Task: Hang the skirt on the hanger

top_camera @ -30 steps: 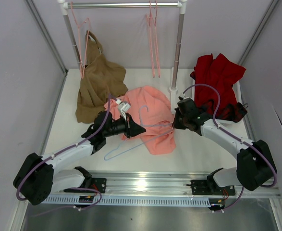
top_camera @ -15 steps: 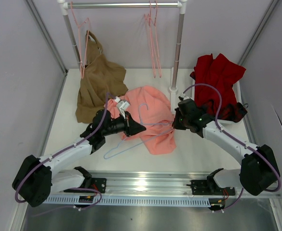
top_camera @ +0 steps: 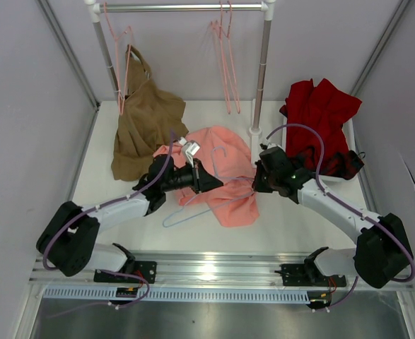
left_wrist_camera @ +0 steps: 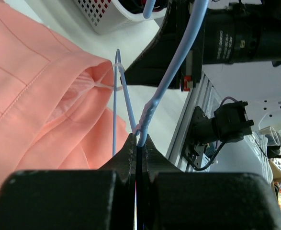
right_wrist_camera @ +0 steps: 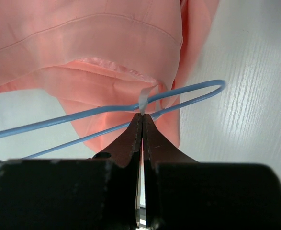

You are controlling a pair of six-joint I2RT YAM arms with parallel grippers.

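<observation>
L arm (top_camera: 115, 208) has swung in a bit in the last sec, so L jaws, & the hanger (left_wrist_camera: 171, 67) w/ them, now sit further over the skirt (top_camera: 228, 159) than before; the hanger's low corner has slid along the surface (top_camera: 285, 226) too. R arm (top_camera: 334, 205) has hardly moved. L jaws are pinched tight on the hanger's twisty neck, right at their tips, w/ the hook running up & away past them. R jaws are squeezed tight too, on a little white loop (right_wrist_camera: 144, 101) sewn at the skirt's top edge; the hanger's end bend lies just past their tips, touching that loop. From the L wrist cam the loop looks hooked round that end, a bit ahead of L jaws & off to one side. The skirt lies on the surface, spread out ahead of both jaws & between them, mostly under the wire, not hanging from it yet. My guess: the pull from L jaws is feeding the hanger end into the loop, so one side is abt hooked, the other side not done. Risk: tug too hard & the thin loop slips off.
</observation>
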